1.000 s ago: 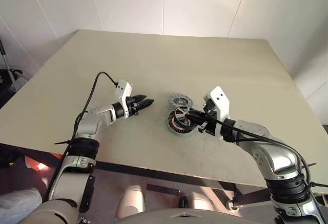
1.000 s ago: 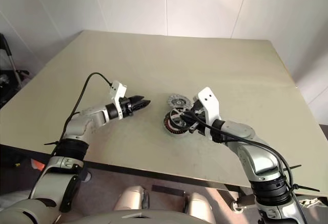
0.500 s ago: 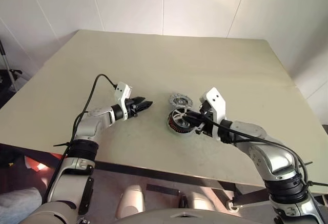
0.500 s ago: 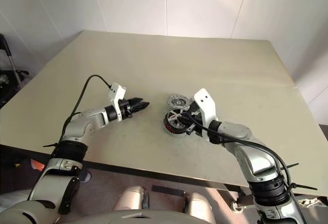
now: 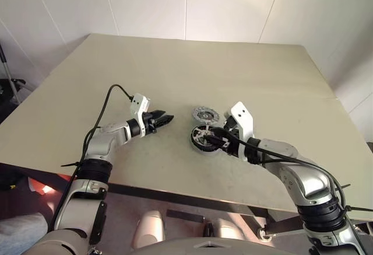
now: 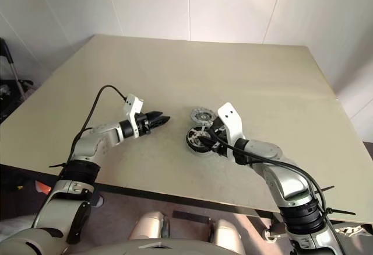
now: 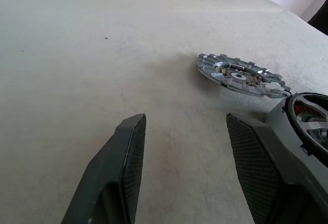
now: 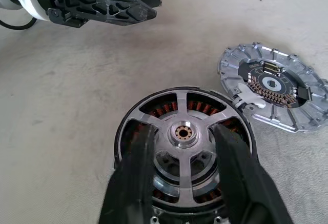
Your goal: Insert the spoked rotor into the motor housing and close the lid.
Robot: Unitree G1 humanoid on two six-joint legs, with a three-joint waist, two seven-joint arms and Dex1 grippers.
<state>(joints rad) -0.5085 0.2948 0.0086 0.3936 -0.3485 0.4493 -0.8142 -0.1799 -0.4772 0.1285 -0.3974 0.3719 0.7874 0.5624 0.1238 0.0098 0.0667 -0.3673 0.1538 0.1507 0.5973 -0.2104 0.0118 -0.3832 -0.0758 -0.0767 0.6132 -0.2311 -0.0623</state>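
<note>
**Rotor seated in the housing, lid hinged open beside it**

The right gripper point(image 8: 182, 183) hangs just over the motor housing point(image 8: 128, 131), its two black fingers point(image 8: 134, 183) spread apart on either side of the central hub and closed on nothing. Between and just beyond those fingers lies the spoked rotor point(image 8: 183, 130), resting flat inside the housing: its dark rim sits within the housing's wall, its pale spokes run out from the small hub, and the copper-brown windings show through the gaps between the spokes.

Past the right gripper's fingertips, and off to the side away from the left arm, the lid point(image 8: 272, 85) is held flat above the beige table point(image 5: 245, 74), ribbed side and dark centre facing up. Its edge is just beside the housing's rim; a hinge joins them.

The left gripper point(image 5: 165, 118) is held above the table, well apart from the housing, pointing toward it. Its fingers point(image 7: 118, 172) stand apart with nothing between them. From its wrist view, the lid point(image 7: 241, 74) lies ahead of the fingertips, and the housing point(image 7: 307, 114) sits near the tip of one finger.
</note>
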